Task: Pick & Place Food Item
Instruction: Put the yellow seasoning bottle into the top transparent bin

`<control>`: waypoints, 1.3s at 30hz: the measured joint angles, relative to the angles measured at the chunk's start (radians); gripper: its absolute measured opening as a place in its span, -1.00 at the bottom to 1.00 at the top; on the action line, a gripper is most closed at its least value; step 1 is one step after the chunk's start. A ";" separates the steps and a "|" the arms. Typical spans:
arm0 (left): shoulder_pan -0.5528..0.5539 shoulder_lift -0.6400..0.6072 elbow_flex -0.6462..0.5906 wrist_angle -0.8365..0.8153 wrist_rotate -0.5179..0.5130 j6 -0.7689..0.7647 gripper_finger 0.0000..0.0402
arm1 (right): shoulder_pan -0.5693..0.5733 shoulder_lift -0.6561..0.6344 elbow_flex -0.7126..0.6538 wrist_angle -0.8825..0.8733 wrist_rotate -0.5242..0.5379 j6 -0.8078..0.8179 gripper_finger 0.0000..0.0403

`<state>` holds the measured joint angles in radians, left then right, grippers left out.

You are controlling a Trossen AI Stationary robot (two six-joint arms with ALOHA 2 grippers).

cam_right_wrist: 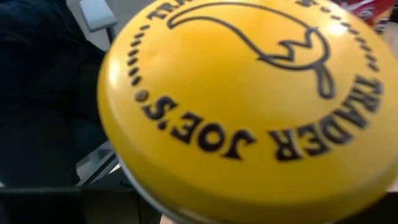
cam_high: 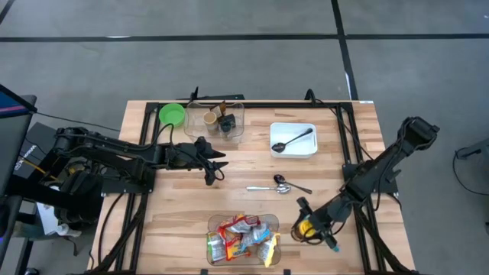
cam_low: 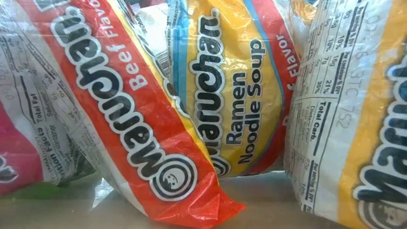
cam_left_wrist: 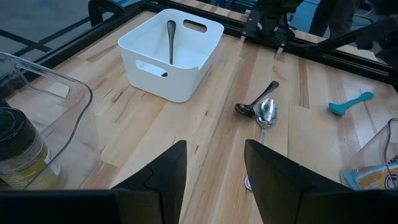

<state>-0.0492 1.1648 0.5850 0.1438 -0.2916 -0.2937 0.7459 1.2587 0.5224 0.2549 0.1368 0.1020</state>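
Note:
My right gripper point(cam_high: 304, 220) is near the table's front right, just right of the clear bin point(cam_high: 269, 223) of ramen packets point(cam_low: 159, 127). It is part open at a jar whose yellow "Trader Joe's" lid point(cam_right_wrist: 249, 106) fills the right wrist view and shows as a yellow spot point(cam_high: 306, 228) from above. My left gripper point(cam_left_wrist: 214, 171) hangs open over the table's middle left point(cam_high: 215, 166), with nothing between its fingers. My right gripper has the yellow-lidded jar point(cam_high: 306, 228) between its fingers. The lid faces the wrist camera and hides the fingers and whether they touch. Whether the jar is clear of the table, I cannot tell.
A white tray point(cam_high: 306, 149) with a black spoon stands at the back right. Two spoons point(cam_left_wrist: 261, 112) lie mid-table. A teal utensil point(cam_left_wrist: 351, 102) lies near the right gripper. At the back, a clear bin point(cam_high: 237, 134) holds jars beside a green bowl point(cam_high: 172, 114).

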 joint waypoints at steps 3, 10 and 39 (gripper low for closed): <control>0.000 0.000 0.000 0.000 0.000 0.000 -0.23 | -0.018 -0.018 0.000 -0.020 0.002 -0.005 0.13; 0.000 0.000 0.000 0.000 0.000 0.000 -0.23 | -0.073 -0.024 0.000 -0.046 0.066 0.001 0.13; 0.000 0.000 0.000 0.000 0.000 0.000 -0.23 | -0.314 -0.024 0.001 0.075 0.071 0.074 0.12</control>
<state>-0.0491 1.1648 0.5850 0.1440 -0.2914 -0.2936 0.4320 1.2346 0.5230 0.3295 0.2077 0.1764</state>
